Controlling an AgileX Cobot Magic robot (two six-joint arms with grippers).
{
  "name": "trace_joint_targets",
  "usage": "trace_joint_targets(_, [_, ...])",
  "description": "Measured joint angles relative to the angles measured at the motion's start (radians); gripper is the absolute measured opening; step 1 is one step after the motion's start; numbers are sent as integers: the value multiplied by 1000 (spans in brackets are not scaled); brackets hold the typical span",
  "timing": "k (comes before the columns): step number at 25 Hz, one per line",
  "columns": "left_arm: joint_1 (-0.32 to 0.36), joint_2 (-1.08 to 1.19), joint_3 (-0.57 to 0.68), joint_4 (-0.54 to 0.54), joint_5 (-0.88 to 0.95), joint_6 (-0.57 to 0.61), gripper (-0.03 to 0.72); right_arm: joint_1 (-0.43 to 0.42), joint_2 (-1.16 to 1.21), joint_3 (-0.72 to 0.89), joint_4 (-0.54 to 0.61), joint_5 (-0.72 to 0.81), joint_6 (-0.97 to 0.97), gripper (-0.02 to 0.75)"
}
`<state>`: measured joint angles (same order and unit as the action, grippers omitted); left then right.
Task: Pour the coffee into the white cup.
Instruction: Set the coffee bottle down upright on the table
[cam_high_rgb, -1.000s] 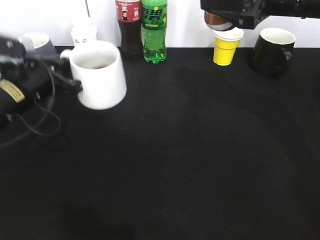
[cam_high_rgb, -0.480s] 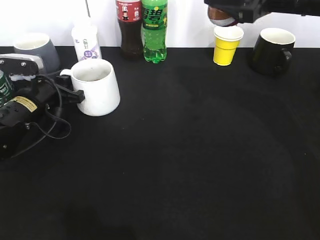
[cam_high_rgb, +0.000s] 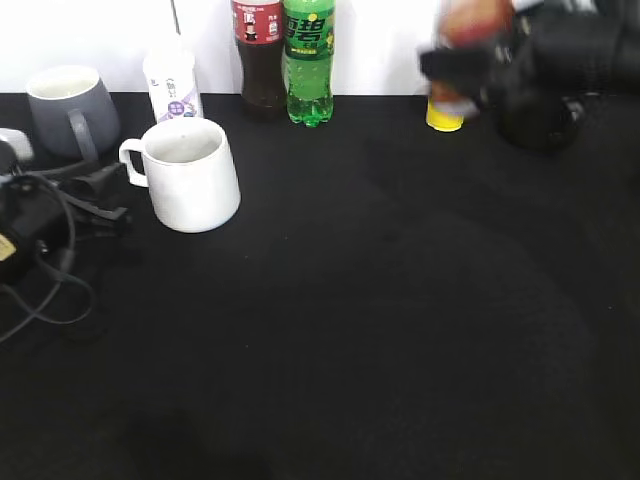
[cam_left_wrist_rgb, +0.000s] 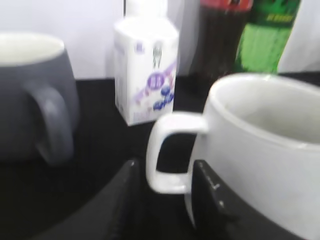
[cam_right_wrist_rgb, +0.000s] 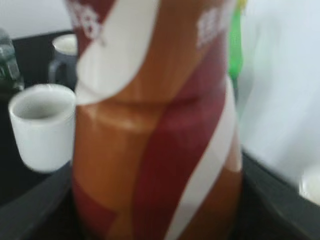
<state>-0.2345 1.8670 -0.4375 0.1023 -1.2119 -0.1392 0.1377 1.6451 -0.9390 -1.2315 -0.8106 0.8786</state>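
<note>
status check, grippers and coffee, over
Left gripper open, jaws just short of white cup handle. Right gripper shut on coffee bottle. Nothing seen blocking.

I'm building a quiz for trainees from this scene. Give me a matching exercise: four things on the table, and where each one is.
Things:
1. white cup
2. grey mug
3. green soda bottle
4. coffee bottle

Places:
A. back row, beside the cola bottle
B. in the right tool
C. far left, back
D. standing in front of the small carton

Pairs: 1-D, 2-C, 3-A, 4-B
</note>
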Motion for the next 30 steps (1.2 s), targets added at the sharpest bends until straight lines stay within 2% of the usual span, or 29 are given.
trace_joint_targets(2, [0, -37, 21, 2, -1, 0, 276, -17, 0, 85, 123, 2, -114, 519])
trace_joint_targets(6, [0, -89, 47, 45, -1, 0, 276, -18, 21, 258, 578, 4, -521, 519])
trace_joint_targets(8, [0, -113, 49, 53, -2, 0, 276, -19, 112, 268, 711, -46, -622, 519])
trace_joint_targets(10, [0, -124, 49, 76, -1, 0, 276, -19, 223, 269, 791, -154, -693, 519])
trace_joint_targets(15, [0, -145, 51, 114, -1, 0, 276, -19, 334, 270, 837, -217, -771, 519])
trace_joint_targets(25, [0, -153, 51, 139, -1, 0, 276, -19, 336, 270, 871, -217, -773, 519])
trace_joint_targets(30, [0, -153, 51, 161, -1, 0, 276, -19, 336, 270, 930, -217, -774, 519])
